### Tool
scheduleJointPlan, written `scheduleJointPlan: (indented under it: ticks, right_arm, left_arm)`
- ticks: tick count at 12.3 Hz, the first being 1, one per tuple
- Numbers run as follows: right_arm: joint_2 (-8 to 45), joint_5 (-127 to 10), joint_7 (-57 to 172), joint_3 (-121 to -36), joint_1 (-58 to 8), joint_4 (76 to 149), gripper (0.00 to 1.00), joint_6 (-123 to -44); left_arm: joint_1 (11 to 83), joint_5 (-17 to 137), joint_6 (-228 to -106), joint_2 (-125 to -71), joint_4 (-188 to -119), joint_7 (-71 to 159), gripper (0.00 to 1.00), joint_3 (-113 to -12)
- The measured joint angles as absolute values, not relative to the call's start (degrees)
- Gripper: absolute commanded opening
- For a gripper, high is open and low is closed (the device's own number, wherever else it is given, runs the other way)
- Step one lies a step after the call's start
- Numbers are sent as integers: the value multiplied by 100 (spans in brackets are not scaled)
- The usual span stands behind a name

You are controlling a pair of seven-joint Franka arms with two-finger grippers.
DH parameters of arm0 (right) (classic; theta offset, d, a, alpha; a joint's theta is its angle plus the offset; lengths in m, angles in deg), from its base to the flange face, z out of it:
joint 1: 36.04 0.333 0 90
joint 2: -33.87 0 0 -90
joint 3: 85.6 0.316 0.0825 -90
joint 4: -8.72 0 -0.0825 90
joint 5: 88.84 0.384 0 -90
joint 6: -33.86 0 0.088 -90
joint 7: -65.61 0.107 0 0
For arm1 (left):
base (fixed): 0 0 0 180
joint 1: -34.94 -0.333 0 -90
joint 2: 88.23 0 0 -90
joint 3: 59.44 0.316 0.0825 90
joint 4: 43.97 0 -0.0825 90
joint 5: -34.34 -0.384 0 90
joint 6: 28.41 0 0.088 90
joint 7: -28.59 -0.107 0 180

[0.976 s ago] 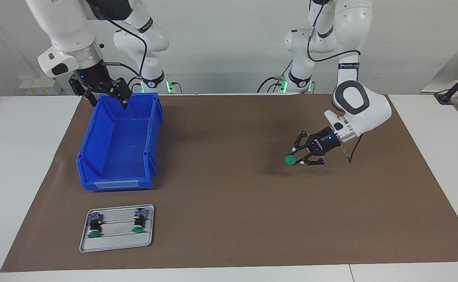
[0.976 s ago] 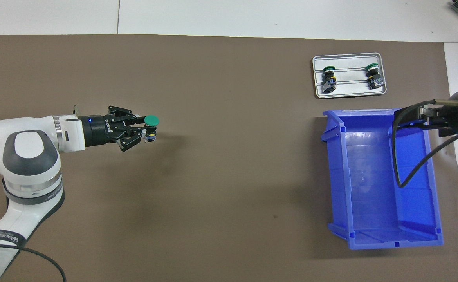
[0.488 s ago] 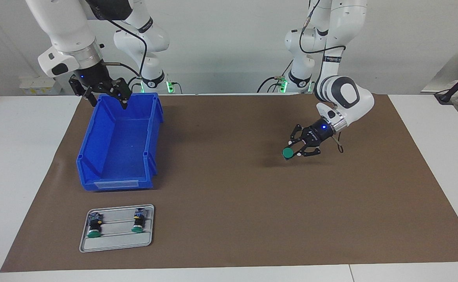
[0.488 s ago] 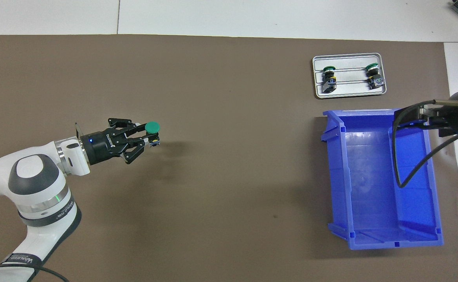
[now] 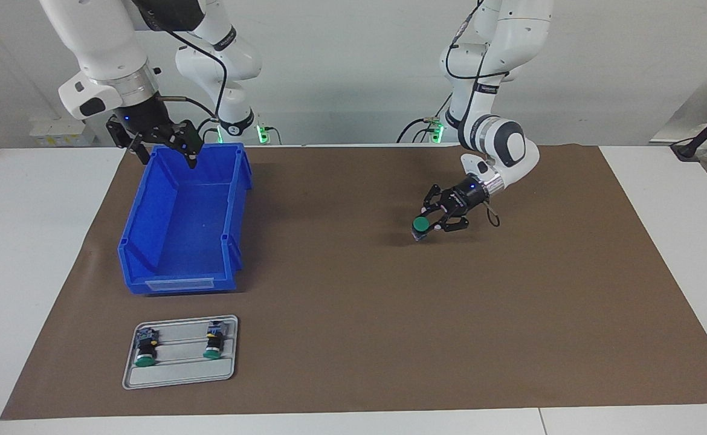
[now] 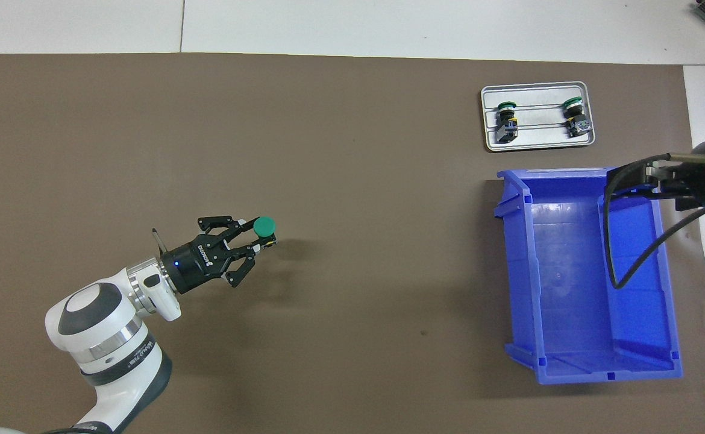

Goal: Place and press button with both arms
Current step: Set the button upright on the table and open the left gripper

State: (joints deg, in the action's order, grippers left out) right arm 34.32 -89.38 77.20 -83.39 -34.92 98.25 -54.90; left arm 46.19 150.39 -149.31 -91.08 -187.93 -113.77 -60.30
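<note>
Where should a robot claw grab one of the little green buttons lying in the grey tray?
Probably the black body, not the round green cap. Each button lies flat across the grey tray with its cap pointing away from the robots, so the claw would best come straight down and pinch the body's two sides. The left gripper seems to hold its button that way.

Surfaces on your table

You see a matt brown mat (image 5: 353, 338) like paper or felt, a glossy blue plastic bin (image 5: 184, 223), a dull grey metal-looking tray (image 5: 178, 377), a smooth green button (image 5: 420, 225) cap, and glossy white arm shells.
</note>
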Motion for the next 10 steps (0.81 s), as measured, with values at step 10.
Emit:
scheduleJointPlan:
  ticks: [10]
  right_arm:
    - [3432, -8938, 7720, -8339, -3492, 9825, 100, -5490]
  left_arm:
    - [4919, 15493, -14528, -9645, -18990, -12620, 54, -6024]
